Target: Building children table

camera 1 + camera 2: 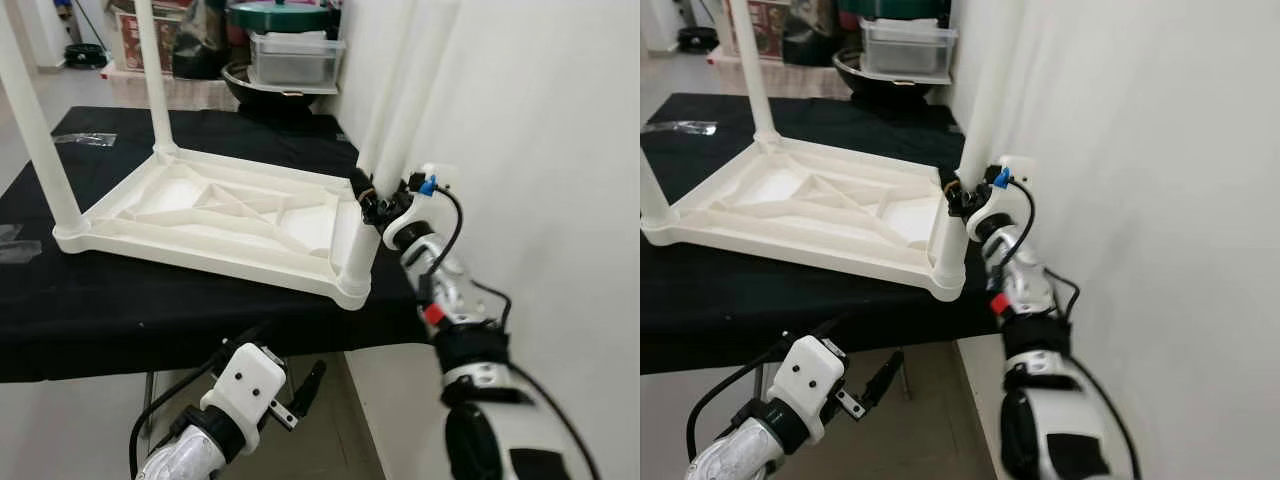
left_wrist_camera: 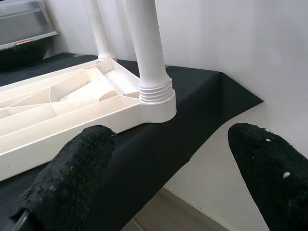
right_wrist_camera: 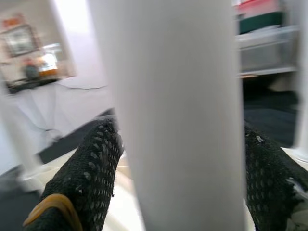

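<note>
A: Right wrist view first: what is between the black fingers?

B: A white leg, standing upright, its long axis vertical. The fingers sit on either side of it, touching or very nearly so. I read the right pincer as pinching that leg, just above the corner socket.

A: And where is the rest of the piece?

B: The white tabletop lies upside down on the black-covered bench, ribs facing up. The held leg rises from its near right corner, close to the bench edge and beside the wall. Other legs stand at the far corner and the near left corner.

A: The other arm?

B: The left pincer hangs just off the bench edge, fingers spread apart, holding nothing. In its own wrist view it looks across and slightly down at the same corner, where the threaded collar of the leg meets the socket.

A: So which arm matters?

B: The right one; it is already on the leg. My judgement: any next move is a turn about that vertical axis to seat the thread, with the left arm well apart and lower.
</note>
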`<state>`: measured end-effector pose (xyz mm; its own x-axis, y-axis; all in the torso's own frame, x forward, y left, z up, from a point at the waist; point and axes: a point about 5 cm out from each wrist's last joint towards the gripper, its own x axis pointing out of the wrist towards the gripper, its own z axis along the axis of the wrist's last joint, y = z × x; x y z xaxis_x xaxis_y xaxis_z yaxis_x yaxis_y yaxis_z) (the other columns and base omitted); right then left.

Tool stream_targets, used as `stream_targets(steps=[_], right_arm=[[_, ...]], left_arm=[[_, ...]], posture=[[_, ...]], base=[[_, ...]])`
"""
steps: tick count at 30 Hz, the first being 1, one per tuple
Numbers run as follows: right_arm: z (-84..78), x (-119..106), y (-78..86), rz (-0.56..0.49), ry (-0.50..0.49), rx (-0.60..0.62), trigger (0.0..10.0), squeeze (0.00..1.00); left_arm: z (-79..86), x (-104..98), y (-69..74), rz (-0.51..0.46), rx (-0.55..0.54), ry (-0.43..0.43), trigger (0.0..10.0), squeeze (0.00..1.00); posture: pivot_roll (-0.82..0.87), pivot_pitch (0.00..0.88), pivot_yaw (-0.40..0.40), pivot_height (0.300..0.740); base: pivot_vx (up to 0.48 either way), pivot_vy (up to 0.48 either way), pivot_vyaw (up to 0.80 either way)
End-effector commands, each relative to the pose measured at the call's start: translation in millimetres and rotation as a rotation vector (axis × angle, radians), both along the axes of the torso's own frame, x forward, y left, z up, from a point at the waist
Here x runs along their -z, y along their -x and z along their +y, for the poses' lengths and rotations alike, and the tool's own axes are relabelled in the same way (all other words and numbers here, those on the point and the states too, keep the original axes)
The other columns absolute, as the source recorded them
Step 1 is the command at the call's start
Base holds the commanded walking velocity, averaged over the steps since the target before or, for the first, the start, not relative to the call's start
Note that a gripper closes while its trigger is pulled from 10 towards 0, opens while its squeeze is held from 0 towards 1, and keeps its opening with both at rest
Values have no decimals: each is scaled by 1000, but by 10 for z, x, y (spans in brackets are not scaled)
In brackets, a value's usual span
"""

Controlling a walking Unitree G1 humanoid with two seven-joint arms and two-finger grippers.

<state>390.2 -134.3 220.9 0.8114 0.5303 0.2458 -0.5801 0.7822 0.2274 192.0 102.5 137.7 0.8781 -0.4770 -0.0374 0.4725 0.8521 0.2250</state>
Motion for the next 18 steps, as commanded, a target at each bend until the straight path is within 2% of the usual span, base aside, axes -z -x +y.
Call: stream_targets(steps=[1,2,3,5,6,8,11,12,13,18], right_arm=[[63,58,12,27,-10,-62,10000,0],[136,69,49,42,16,-238,10000,0],[308,57,105,38,59,-463,10000,0],[308,57,105,38,59,-463,10000,0],[440,42,151,30,93,-616,10000,0],[600,22,191,14,140,-755,10000,0],[634,23,195,14,152,-771,10000,0],[672,34,190,16,165,-762,392,0],[698,62,167,26,178,-716,0,0],[698,62,167,26,178,-716,0,0]], left_arm=[[-19,34,-2,13,6,4,10000,0],[-22,33,-4,13,9,6,10000,0],[-28,29,-5,10,14,0,10000,0],[-28,29,-5,10,14,0,10000,0],[-29,23,-2,8,15,-2,10000,0],[-21,7,6,4,9,-4,10000,0],[-14,2,8,3,6,-4,10000,0],[-7,0,11,2,3,-4,10000,0],[-7,2,13,3,1,-4,10000,0],[-7,2,13,3,1,-4,10000,0]], posture=[[134,0,-135,740],[133,0,-131,740],[156,0,-141,740],[156,0,-141,740],[167,0,-146,740],[178,0,-153,740],[178,0,-153,740],[173,0,-155,740],[172,0,-156,740],[172,0,-156,740]], base=[[0,0,0],[0,0,0],[0,0,0],[0,0,0],[0,0,0],[0,0,0],[0,0,0],[0,0,0],[0,0,0],[0,0,0]])
